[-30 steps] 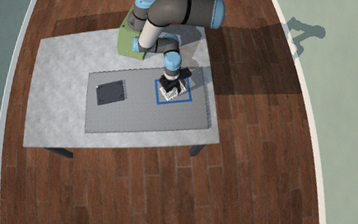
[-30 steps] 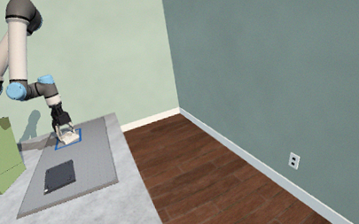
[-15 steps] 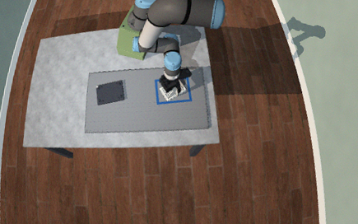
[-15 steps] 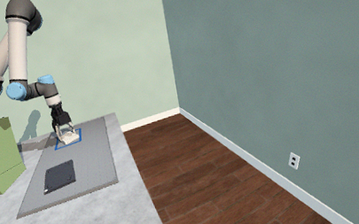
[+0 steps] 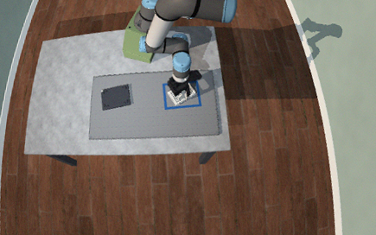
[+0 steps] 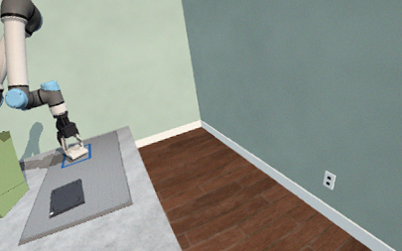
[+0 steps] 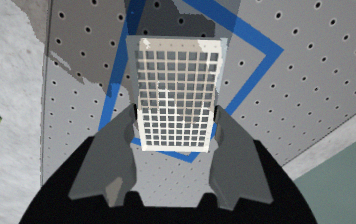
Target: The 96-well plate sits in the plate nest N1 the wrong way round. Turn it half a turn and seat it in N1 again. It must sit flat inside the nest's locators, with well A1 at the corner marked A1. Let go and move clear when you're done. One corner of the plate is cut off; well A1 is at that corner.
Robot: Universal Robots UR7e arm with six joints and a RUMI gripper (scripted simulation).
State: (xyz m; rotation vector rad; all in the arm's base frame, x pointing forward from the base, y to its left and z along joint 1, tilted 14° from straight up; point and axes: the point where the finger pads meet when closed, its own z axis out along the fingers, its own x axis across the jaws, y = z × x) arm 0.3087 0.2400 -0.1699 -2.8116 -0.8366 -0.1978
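Top view: the arm reaches from its green base (image 5: 138,43) over the grey perforated surface (image 5: 151,117). The gripper (image 5: 179,90) sits above the blue square outline (image 5: 182,103), with the white plate (image 5: 180,98) partly hidden under it. A dark flat pad (image 5: 115,96) lies well apart to the left.

Exterior view: the gripper (image 6: 68,137) points down, and the plate (image 6: 76,152) hangs at its tip, above the blue outline (image 6: 76,157). Whether the plate touches the surface cannot be told here.

Wrist view: the two grey fingers are closed partway onto the plate's (image 7: 175,95) long sides, near its lower end. The plate's edges are turned at an angle to the blue outline (image 7: 260,70). Its shadow falls on the surface (image 7: 310,100) beyond it.
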